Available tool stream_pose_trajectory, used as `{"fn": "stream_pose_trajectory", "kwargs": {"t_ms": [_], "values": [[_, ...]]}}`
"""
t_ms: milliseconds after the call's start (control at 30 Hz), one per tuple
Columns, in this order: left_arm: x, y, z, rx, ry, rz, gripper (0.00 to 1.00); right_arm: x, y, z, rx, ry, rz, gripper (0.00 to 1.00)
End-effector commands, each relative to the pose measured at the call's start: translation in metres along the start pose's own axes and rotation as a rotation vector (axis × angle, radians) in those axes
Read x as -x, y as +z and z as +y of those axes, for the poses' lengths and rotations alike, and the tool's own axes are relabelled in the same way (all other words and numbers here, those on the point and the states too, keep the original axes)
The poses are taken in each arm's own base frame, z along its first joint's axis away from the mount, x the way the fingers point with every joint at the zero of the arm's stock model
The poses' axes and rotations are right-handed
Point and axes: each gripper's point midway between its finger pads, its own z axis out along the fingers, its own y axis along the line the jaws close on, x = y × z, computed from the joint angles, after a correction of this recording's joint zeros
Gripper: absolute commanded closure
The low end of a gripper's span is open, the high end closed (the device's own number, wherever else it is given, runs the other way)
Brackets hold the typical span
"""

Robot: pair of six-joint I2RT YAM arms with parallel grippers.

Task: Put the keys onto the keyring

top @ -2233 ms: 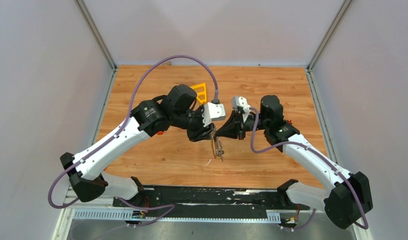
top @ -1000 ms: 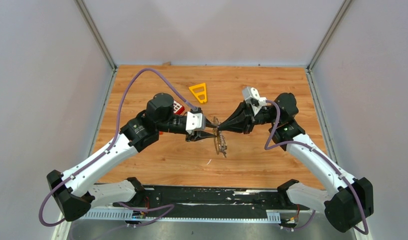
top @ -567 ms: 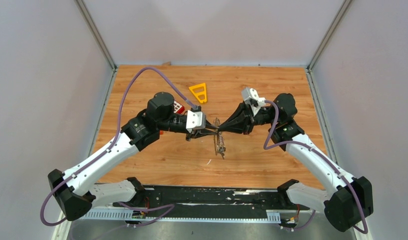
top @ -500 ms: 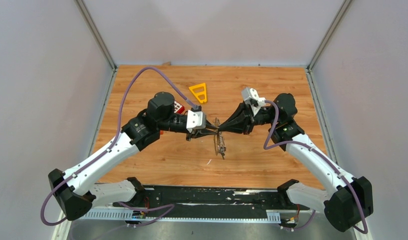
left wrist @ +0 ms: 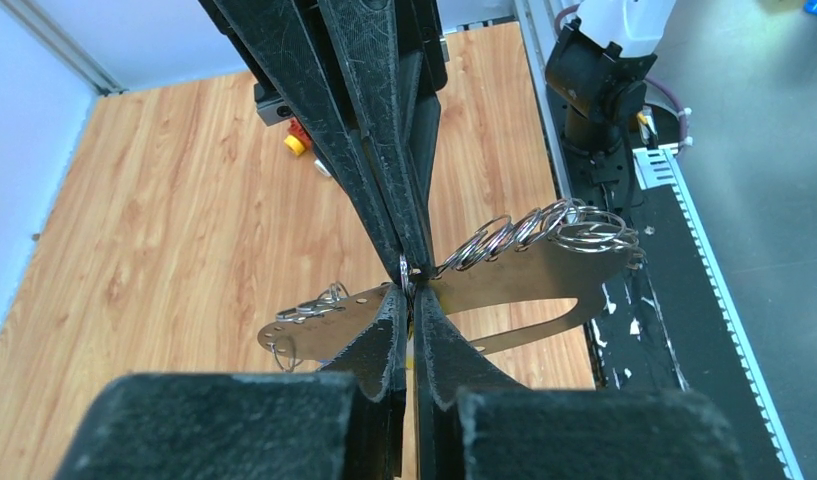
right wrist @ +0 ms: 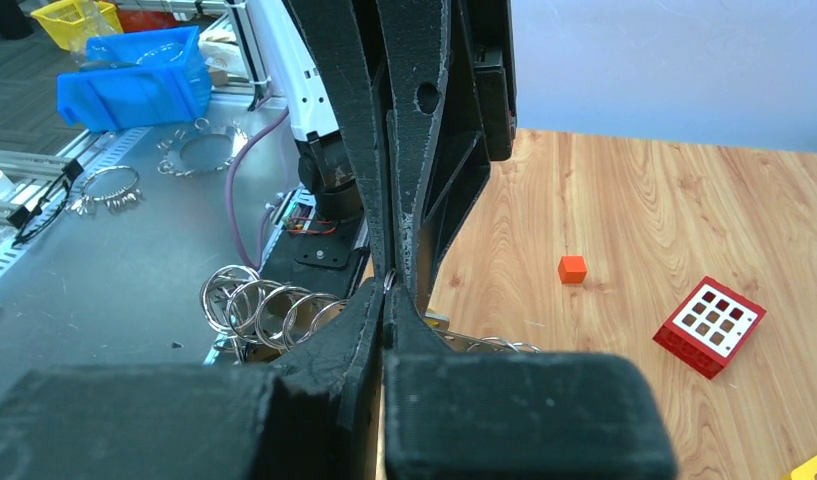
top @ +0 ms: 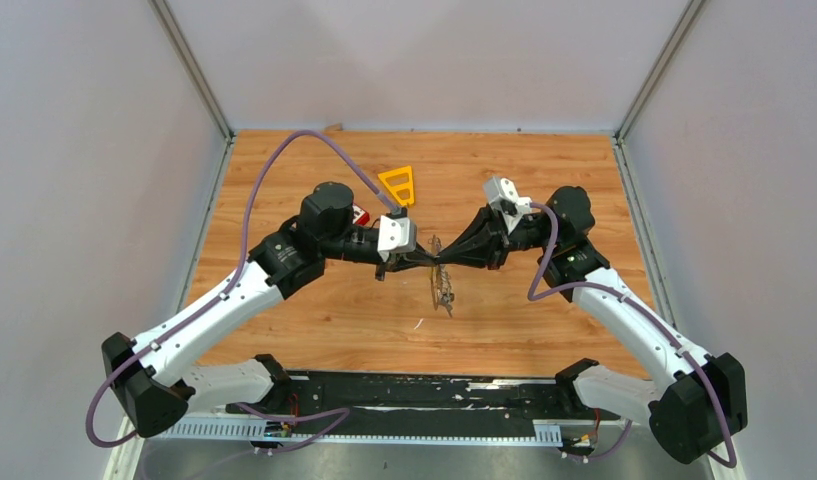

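Pale grey walls (top: 424,60) close in a light wood-grain worktop (top: 314,310) on three sides. A black base rail (top: 414,395) runs along its near edge. The white-and-black left arm (top: 224,300) and right arm (top: 624,310) reach inward from that rail and meet nose to nose above the middle of the worktop.

The flat grey metal D-shaped keyring (left wrist: 524,285) hangs on edge in the air where they meet, clear of the wood, its long side drooping toward the near edge. The left fingers (top: 426,262) are pressed narrow on the upper edge of the keyring, and the metal shows on both sides of them in the left wrist view. The right fingers (top: 439,262) come in from the opposite side, pinched together on the same stretch of edge, so the two sets of tips touch or nearly touch. A row of small silver split rings (left wrist: 544,225) is threaded along the keyring's upper edge to one side of the pinch, and a few more sit on the other side. A speck of yellow shows right at the pinch, but it is too small to tell what it is. No key can be made out with certainty.

On the far half of the worktop lies a yellow triangular plastic frame (top: 398,185). A red flat brick with a white grid face (right wrist: 710,325) lies under the left arm's wrist, and a small orange cube (right wrist: 573,268) sits near it.
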Motion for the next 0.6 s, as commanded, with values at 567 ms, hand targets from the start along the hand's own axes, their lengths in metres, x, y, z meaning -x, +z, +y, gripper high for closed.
{"fn": "stream_pose_trajectory", "kwargs": {"t_ms": [567], "values": [[-0.038,-0.03,0.025,0.167,-0.133,0.396,1.0,-0.029,-0.012,-0.025,-0.145,-0.159,0.117,0.69]]}}
